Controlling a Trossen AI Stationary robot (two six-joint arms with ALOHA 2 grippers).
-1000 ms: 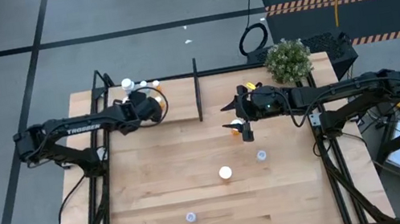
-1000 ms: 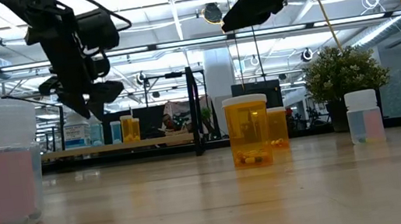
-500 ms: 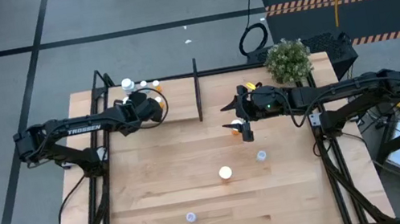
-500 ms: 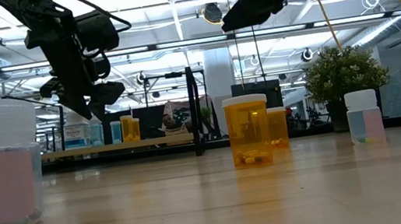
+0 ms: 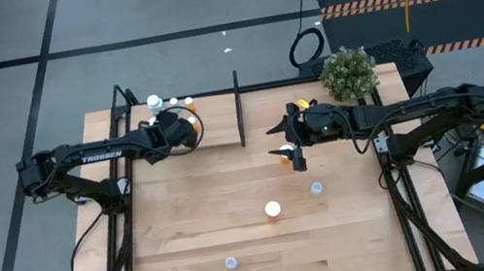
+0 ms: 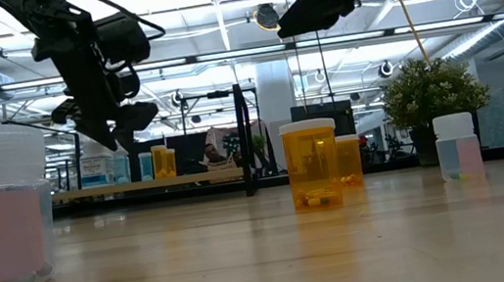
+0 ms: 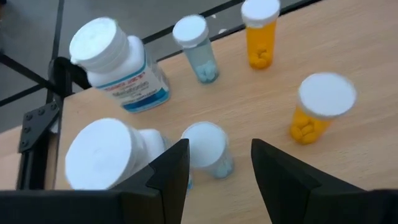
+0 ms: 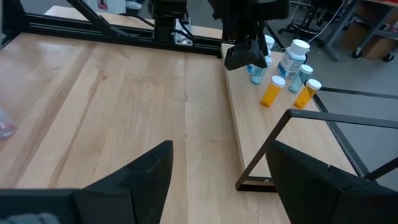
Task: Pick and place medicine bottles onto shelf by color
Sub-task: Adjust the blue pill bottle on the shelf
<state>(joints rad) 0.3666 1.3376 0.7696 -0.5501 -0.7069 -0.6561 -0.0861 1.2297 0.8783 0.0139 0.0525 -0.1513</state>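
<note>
The left end effector (image 7: 214, 168) hangs open and empty over the shelf (image 5: 212, 131), left of its black divider (image 5: 238, 106), above a cluster of white, pale blue and orange medicine bottles (image 7: 205, 146). The right end effector (image 8: 217, 171), also open and empty, hovers right of the divider. More bottles stand on the tabletop (image 5: 189, 233) in front of the shelf.
</note>
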